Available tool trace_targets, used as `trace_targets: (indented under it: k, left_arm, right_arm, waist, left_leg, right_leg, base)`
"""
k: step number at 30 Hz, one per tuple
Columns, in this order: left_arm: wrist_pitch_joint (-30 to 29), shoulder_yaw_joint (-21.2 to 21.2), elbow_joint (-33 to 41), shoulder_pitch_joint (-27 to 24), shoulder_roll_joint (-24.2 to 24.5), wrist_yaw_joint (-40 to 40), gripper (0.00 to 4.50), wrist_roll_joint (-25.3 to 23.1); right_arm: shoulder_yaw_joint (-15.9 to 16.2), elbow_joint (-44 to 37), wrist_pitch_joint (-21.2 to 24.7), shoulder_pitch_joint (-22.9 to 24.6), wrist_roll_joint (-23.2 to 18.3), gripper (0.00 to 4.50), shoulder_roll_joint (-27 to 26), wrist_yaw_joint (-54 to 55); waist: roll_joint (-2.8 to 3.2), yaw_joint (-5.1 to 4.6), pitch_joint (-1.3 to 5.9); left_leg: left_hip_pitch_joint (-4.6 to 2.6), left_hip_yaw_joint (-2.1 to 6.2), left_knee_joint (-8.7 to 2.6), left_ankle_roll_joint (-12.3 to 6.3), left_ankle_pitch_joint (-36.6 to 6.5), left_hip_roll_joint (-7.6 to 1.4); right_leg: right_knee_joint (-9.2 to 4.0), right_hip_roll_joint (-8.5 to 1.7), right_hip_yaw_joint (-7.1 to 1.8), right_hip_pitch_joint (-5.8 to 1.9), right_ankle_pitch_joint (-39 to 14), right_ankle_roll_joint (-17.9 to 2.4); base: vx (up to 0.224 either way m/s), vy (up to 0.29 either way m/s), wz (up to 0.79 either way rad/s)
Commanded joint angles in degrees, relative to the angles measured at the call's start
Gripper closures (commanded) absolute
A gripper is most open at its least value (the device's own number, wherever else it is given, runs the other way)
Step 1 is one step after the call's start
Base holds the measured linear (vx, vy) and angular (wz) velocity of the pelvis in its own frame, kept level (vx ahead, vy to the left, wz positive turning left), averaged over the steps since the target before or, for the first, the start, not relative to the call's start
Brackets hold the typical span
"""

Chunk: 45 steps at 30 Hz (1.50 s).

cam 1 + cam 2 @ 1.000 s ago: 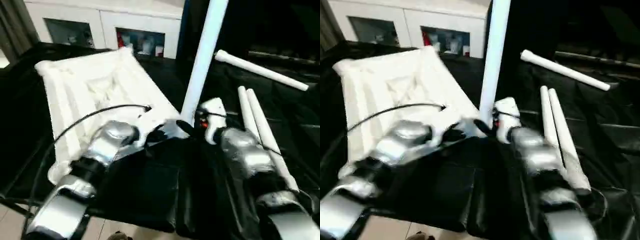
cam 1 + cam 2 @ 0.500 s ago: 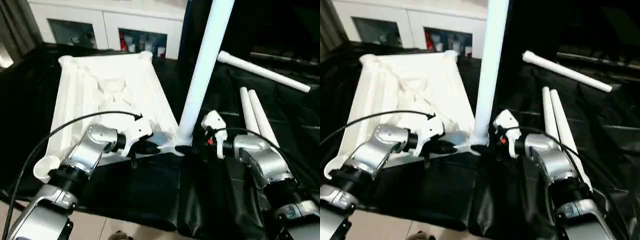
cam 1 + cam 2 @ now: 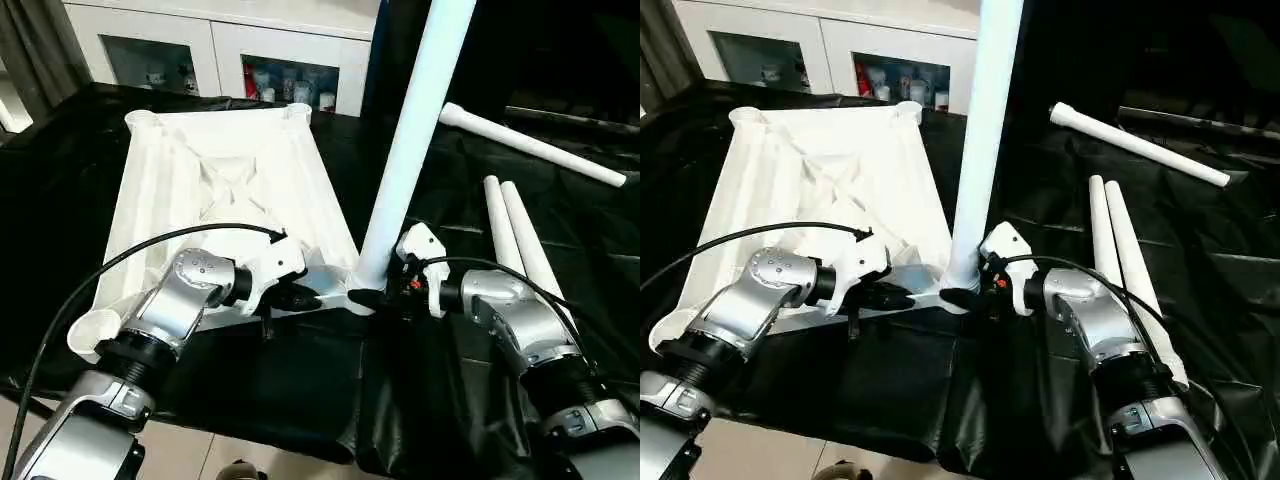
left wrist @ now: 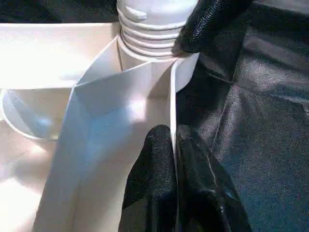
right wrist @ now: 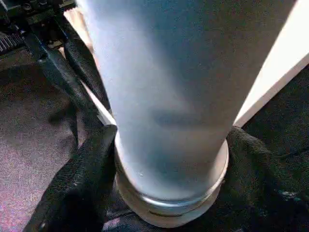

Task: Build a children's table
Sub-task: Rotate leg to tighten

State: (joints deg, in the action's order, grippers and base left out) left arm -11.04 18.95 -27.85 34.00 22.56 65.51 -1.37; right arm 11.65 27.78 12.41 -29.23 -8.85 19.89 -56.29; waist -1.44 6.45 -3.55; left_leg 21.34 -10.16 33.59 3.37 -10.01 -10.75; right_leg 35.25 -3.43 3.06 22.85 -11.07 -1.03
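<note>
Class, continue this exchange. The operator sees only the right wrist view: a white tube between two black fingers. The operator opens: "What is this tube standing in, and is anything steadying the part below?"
Observer: The upright leg stands in the near right corner socket of the tabletop, which lies ribbed side up.
Operator: And who steadies it?
Observer: The left gripper is pinched shut on the tabletop's thin edge wall beside that socket.
Operator: How many legs are left?
Observer: Three spare legs lie on the black cloth to the robot's right: two side by side, one farther back.
</note>
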Motion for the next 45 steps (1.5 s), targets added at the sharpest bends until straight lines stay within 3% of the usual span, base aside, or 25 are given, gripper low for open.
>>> trace_targets:
  k: [1,7,11,12,13,15,16,17,18,19,20,21,22,24,28,29,30,32,35,38,40,41,43,44,45]
  left_arm:
    - [-0.4,0.9,1.4,-0.6,-0.3,1.0,4.5,0.5]
    - [-1.0,1.1,1.9,-1.0,-0.1,1.6,4.5,0.7]
    - [-1.7,0.8,0.7,-0.5,-0.9,0.0,4.5,0.2]
    - [-2.9,0.2,-2.0,0.8,-2.5,-3.6,4.5,-0.7]
    - [-3.7,-0.2,-4.0,1.8,-3.6,-6.1,4.5,-1.4]
    - [-5.2,-1.4,-9.1,4.4,-7.0,-13.7,4.5,-2.7]
    - [-6.1,-1.9,-11.2,5.6,-8.5,-17.0,4.5,-3.1]
    - [-7.1,-2.5,-13.5,6.8,-10.2,-20.8,4.5,-3.6]
    - [-7.1,-2.5,-13.5,6.8,-10.2,-20.8,4.5,-3.6]
    - [-9.1,-2.5,-16.8,8.9,-13.2,-26.0,4.5,-4.6]
    - [-9.6,-2.1,-18.9,10.2,-15.9,-29.5,4.5,-5.4]
    - [-9.6,-1.9,-19.4,10.5,-16.6,-30.3,4.5,-5.6]
    - [-9.1,-1.4,-20.2,11.1,-18.0,-32.0,4.5,-6.2]
    - [-7.1,-0.9,-20.7,11.5,-19.2,-32.6,4.5,-6.8]
    - [-5.2,-0.8,-22.1,12.3,-20.3,-32.4,4.5,-7.1]
    - [-4.9,-0.9,-22.7,12.7,-20.3,-32.5,4.5,-7.1]
    - [-4.6,-1.1,-23.3,13.0,-20.2,-32.6,4.5,-7.0]
    - [-3.7,-1.3,-24.1,13.6,-19.9,-32.8,4.5,-7.2]
    - [-1.8,-1.5,-25.0,14.1,-19.6,-32.6,4.5,-7.4]
    - [0.0,-1.7,-25.4,14.4,-19.4,-31.8,4.5,-7.3]
    - [0.2,-2.0,-25.5,14.4,-19.5,-31.6,4.5,-7.0]
    - [1.0,-2.1,-25.4,14.4,-19.5,-31.4,4.5,-6.8]
    - [2.8,-2.5,-25.3,14.3,-19.6,-31.7,4.5,-6.4]
    - [2.7,-3.2,-25.3,14.4,-19.8,-32.0,4.03,-5.8]
    - [2.1,-4.0,-24.9,14.5,-20.0,-31.3,4.03,-4.8]
  right_arm:
    - [-0.1,0.2,0.1,-0.5,-0.2,1.63,-0.3,-1.0]
    - [-0.3,0.5,0.1,0.0,-0.6,1.72,-0.9,-0.8]
    - [-1.6,2.4,-0.3,0.4,-0.5,1.73,-2.8,3.0]
    - [-3.2,5.3,-0.6,-0.3,-0.2,1.73,-4.7,8.2]
    - [-4.6,7.9,-1.0,-1.1,0.2,1.73,-6.5,13.1]
    - [-6.4,12.5,-1.3,-2.8,1.5,1.73,-9.2,22.4]
    - [-7.1,14.4,-1.1,-3.7,1.9,1.73,-10.3,26.3]
    - [-7.8,16.4,-0.8,-4.7,2.4,1.73,-11.4,30.6]
    - [-7.8,16.4,-0.8,-4.7,2.4,1.73,-11.4,30.6]
    - [-9.8,19.9,0.3,-6.7,1.7,1.73,-13.6,37.2]
    - [-11.7,22.7,0.8,-8.5,0.6,1.73,-15.5,42.0]
    - [-12.2,23.2,0.9,-8.9,0.3,1.73,-16.0,43.0]
    - [-13.2,24.5,0.9,-9.9,-0.4,1.73,-16.9,45.0]
    - [-13.4,25.5,-0.2,-10.6,0.1,1.73,-17.4,46.0]
    - [-12.6,27.2,-2.9,-11.7,2.1,1.73,-17.6,45.9]
    - [-12.3,27.5,-3.6,-11.9,2.6,1.73,-17.6,45.5]
    - [-12.4,27.6,-4.2,-11.9,2.7,1.04,-17.6,45.2]
    - [-13.0,27.8,-5.2,-12.1,2.4,1.04,-17.6,45.0]
    - [-13.4,28.2,-6.4,-12.5,2.3,0.61,-17.2,44.9]
    - [-12.4,27.1,-7.6,-12.6,3.8,0.5,-15.8,45.1]
    - [-12.2,24.6,-7.7,-12.0,4.1,0.5,-15.0,43.8]
    - [-12.3,21.5,-6.9,-11.0,3.6,0.5,-14.3,42.2]
    - [-11.8,12.6,-4.6,-7.3,3.1,0.5,-11.8,38.9]
    - [-11.6,9.1,-3.5,-5.7,2.9,0.44,-10.6,38.0]
    - [-11.6,6.3,-2.8,-4.3,2.7,0.44,-9.7,37.5]
  waist:
    - [-0.05,-0.01,4.14]
    - [-0.08,-0.02,4.18]
    - [0.0,-0.21,4.02]
    - [-0.12,-0.33,3.96]
    - [-0.01,-0.45,3.58]
    - [0.16,-0.8,3.51]
    - [0.14,-1.25,3.27]
    - [-0.02,-1.43,3.43]
    - [-0.02,-1.46,3.48]
    - [-0.14,-1.35,3.5]
    - [0.02,-1.69,3.38]
    - [-0.04,-1.67,3.36]
    - [-0.02,-1.53,3.37]
    - [0.03,-1.37,3.54]
    - [0.22,-1.16,3.91]
    - [0.11,-1.12,3.87]
    - [0.1,-1.13,3.82]
    - [0.36,-0.99,3.81]
    - [0.44,-1.11,3.67]
    - [0.18,-1.13,3.64]
    - [0.0,-1.02,3.57]
    - [0.04,-0.97,3.58]
    - [-0.42,-0.55,3.53]
    - [-0.44,-0.32,3.52]
    - [-0.44,-0.06,3.6]
  left_leg:
    - [-0.86,0.67,-3.64,-1.81,-8.0,-2.66]
    - [-0.85,0.63,-3.55,-2.07,-7.6,-2.62]
    - [-0.87,0.7,-3.72,-1.28,-9.2,-2.62]
    - [-0.92,0.66,-3.75,-1.1,-9.7,-2.61]
    - [-1.17,0.68,-3.95,-0.23,-11.9,-2.56]
    - [-1.25,0.85,-4.1,1.2,-14.6,-2.33]
    - [-1.59,0.93,-4.23,2.42,-16.6,-2.27]
    - [-1.83,1.26,-4.34,3.15,-18.0,-2.39]
    - [-1.58,1.31,-4.37,2.63,-17.7,-2.38]
    - [-1.47,1.32,-4.39,2.32,-17.4,-2.43]
    - [-1.66,1.12,-4.36,2.3,-17.7,-2.23]
    - [-2.24,1.28,-4.31,2.57,-19.4,-2.26]
    - [-2.24,1.3,-4.3,2.36,-19.7,-2.22]
    - [-1.76,1.34,-4.54,1.75,-18.6,-2.38]
    - [-1.58,1.03,-4.33,1.08,-15.9,-2.27]
    - [-1.47,1.02,-4.33,0.79,-15.5,-2.22]
    - [-1.47,0.96,-4.31,0.68,-15.5,-2.19]
    - [-1.6,1.08,-4.39,0.63,-16.0,-2.28]
    - [-1.76,1.11,-4.52,0.87,-17.3,-2.42]
    - [-1.64,1.2,-4.62,0.91,-17.9,-2.42]
    - [-1.55,1.14,-4.61,0.49,-17.3,-2.43]
    - [-1.55,1.1,-4.57,0.4,-17.1,-2.43]
    - [-1.2,1.06,-4.59,-0.83,-14.7,-2.41]
    - [-1.24,1.01,-4.53,-1.19,-13.9,-2.45]
    - [-1.24,0.97,-4.44,-1.5,-12.8,-2.39]
  right_leg:
    - [-3.44,-4.96,-2.71,-3.01,-5.0,-13.2]
    - [-3.36,-4.91,-2.68,-3.05,-4.3,-13.5]
    - [-3.64,-5.02,-2.68,-2.97,-6.9,-13.2]
    - [-3.78,-5.01,-2.7,-2.87,-7.8,-13.1]
    - [-4.31,-5.02,-2.72,-2.61,-11.6,-12.6]
    - [-4.78,-5.21,-2.68,-2.48,-17.8,-11.2]
    - [-5.2,-4.99,-2.58,-2.1,-21.6,-10.2]
    - [-5.34,-5.16,-2.52,-2.22,-23.7,-9.4]
    - [-5.55,-5.39,-2.57,-2.41,-23.5,-9.1]
    - [-5.6,-5.41,-2.55,-2.46,-23.1,-8.9]
    - [-5.63,-5.05,-2.63,-1.97,-22.9,-9.0]
    - [-5.86,-5.14,-2.55,-1.79,-24.6,-8.8]
    - [-5.97,-5.2,-2.48,-1.89,-24.9,-8.6]
    - [-5.9,-5.24,-2.57,-2.27,-21.9,-8.6]
    - [-5.12,-5.1,-2.71,-2.52,-14.2,-10.3]
    - [-5.11,-5.13,-2.68,-2.71,-13.9,-10.5]
    - [-5.16,-5.09,-2.7,-2.67,-14.2,-10.5]
    - [-5.27,-5.19,-2.63,-2.72,-15.4,-10.5]
    - [-5.4,-5.15,-2.58,-2.5,-16.3,-10.6]
    - [-5.52,-5.21,-2.54,-2.58,-17.9,-10.3]
    - [-5.48,-5.22,-2.56,-2.63,-17.7,-10.2]
    - [-5.5,-5.26,-2.6,-2.6,-17.7,-10.2]
    - [-5.39,-5.16,-2.64,-2.99,-16.5,-9.2]
    - [-5.44,-5.21,-2.68,-2.94,-15.8,-8.8]
    - [-5.3,-5.17,-2.73,-3.1,-14.7,-8.5]
  base:
    - [0.0,0.0,0.0]
    - [0.0,0.0,0.0]
    - [0.0,0.0,0.0]
    - [0.0,0.0,0.0]
    - [0.0,0.0,0.0]
    - [0.0,0.0,0.0]
    - [0.0,0.0,0.0]
    - [-0.05,0.008,-0.02]
    - [0.0,0.0,0.0]
    - [0.0,0.0,0.0]
    - [0.0,0.0,0.0]
    - [0.0,0.0,0.0]
    - [0.0,0.0,0.0]
    - [0.0,0.0,0.0]
    - [0.0,0.0,0.0]
    - [0.0,0.0,0.0]
    - [0.0,0.0,0.0]
    - [0.0,0.0,0.0]
    - [0.0,0.0,0.0]
    - [0.0,0.0,0.0]
    - [0.0,0.0,0.0]
    - [0.0,0.0,0.0]
    - [0.0,0.0,0.0]
    - [0.0,0.0,0.0]
    - [0.0,0.0,0.0]
